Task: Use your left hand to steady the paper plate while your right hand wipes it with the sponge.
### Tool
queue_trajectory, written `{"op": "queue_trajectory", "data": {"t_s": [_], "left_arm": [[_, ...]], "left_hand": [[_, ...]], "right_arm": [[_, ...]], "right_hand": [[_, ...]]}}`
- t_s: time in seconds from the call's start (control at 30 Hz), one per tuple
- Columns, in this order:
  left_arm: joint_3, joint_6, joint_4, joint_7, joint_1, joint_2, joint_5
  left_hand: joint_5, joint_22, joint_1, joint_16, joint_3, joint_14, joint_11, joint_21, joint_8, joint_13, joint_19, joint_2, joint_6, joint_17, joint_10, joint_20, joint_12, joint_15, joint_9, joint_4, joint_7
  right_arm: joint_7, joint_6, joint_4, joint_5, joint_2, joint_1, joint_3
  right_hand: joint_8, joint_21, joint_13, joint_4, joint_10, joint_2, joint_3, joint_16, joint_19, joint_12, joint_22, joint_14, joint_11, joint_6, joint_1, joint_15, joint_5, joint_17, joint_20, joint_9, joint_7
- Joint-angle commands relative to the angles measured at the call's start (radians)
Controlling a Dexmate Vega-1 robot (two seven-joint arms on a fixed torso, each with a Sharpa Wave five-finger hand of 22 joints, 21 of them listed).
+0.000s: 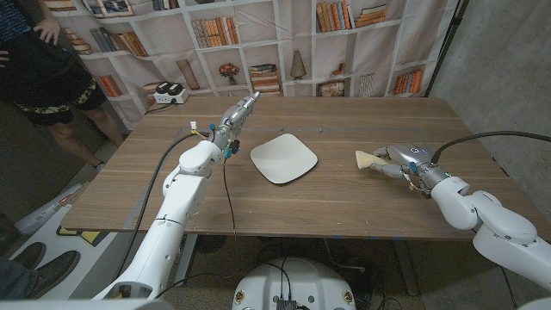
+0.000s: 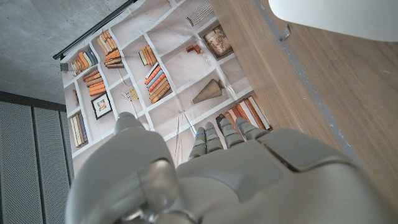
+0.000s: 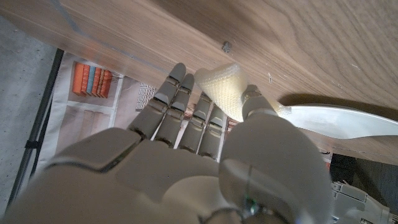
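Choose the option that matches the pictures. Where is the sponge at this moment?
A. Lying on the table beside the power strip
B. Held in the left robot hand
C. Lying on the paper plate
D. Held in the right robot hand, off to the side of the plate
D: the pale sponge sits between the fingers of the right robot hand, apart from the paper plate at the table's middle.

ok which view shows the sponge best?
Right wrist view: the sponge shows close up, pinched in the right hand. Head view shows it small, sticking out of that hand right of the plate.
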Motion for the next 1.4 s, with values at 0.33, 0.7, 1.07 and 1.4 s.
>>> {"op": "queue_trajectory", "data": {"t_s": [0.33, 0.7, 1.07, 1.4], "left_arm": [[0.023, -0.099, -0.054, 0.029, 0.073, 0.132, 0.159], [0.037, -0.135, -0.077, 0.103, 0.120, 0.184, 0.276], [0.069, -0.184, -0.074, 0.167, 0.141, 0.252, 0.411], [0.085, -0.216, -0.068, 0.231, 0.150, 0.277, 0.484]], "left_hand": [[-0.009, 0.002, 0.046, 0.004, 0.011, 0.020, -0.012, 0.005, 0.009, 0.003, 0.004, -0.005, 0.028, 0.001, 0.028, -0.002, 0.012, -0.021, 0.003, -0.027, -0.012], [-0.015, 0.002, 0.091, 0.010, 0.030, 0.057, -0.009, 0.014, 0.017, 0.003, 0.034, -0.002, 0.063, 0.001, 0.056, -0.014, 0.016, -0.027, 0.004, -0.048, -0.016], [-0.020, 0.002, 0.117, 0.006, 0.040, 0.068, -0.039, 0.011, 0.022, 0.003, 0.034, -0.005, 0.091, 0.000, 0.068, -0.011, 0.015, -0.041, 0.005, -0.060, -0.038], [-0.021, 0.001, 0.173, 0.005, 0.061, 0.084, -0.057, 0.009, 0.023, 0.004, 0.038, -0.009, 0.109, -0.001, 0.092, -0.003, 0.018, -0.051, 0.006, -0.091, -0.061]], "right_arm": [[0.052, -0.119, -0.091, -0.159, 0.056, 0.076, -0.118], [0.067, -0.141, -0.100, -0.224, 0.088, 0.123, -0.165], [0.087, -0.136, -0.076, -0.248, 0.127, 0.176, -0.210], [0.103, -0.137, -0.067, -0.262, 0.144, 0.195, -0.224]], "right_hand": [[-0.012, -0.003, 0.003, -0.013, -0.002, 0.009, 0.019, -0.012, -0.008, -0.011, 0.002, -0.006, -0.006, 0.002, 0.025, -0.157, 0.008, 0.002, -0.135, 0.005, -0.005], [-0.015, -0.003, 0.003, -0.012, -0.003, 0.010, 0.020, -0.015, -0.010, -0.015, 0.003, -0.008, -0.005, 0.002, 0.026, -0.156, 0.008, 0.003, -0.135, 0.006, -0.006], [-0.019, -0.004, 0.003, -0.013, -0.004, 0.009, 0.022, -0.018, -0.012, -0.020, 0.003, -0.009, -0.006, 0.003, 0.028, -0.156, 0.008, 0.003, -0.135, 0.006, -0.006], [-0.022, -0.004, 0.003, -0.013, -0.003, 0.009, 0.022, -0.019, -0.013, -0.023, 0.003, -0.010, -0.006, 0.003, 0.027, -0.154, 0.008, 0.004, -0.134, 0.006, -0.007]]}}
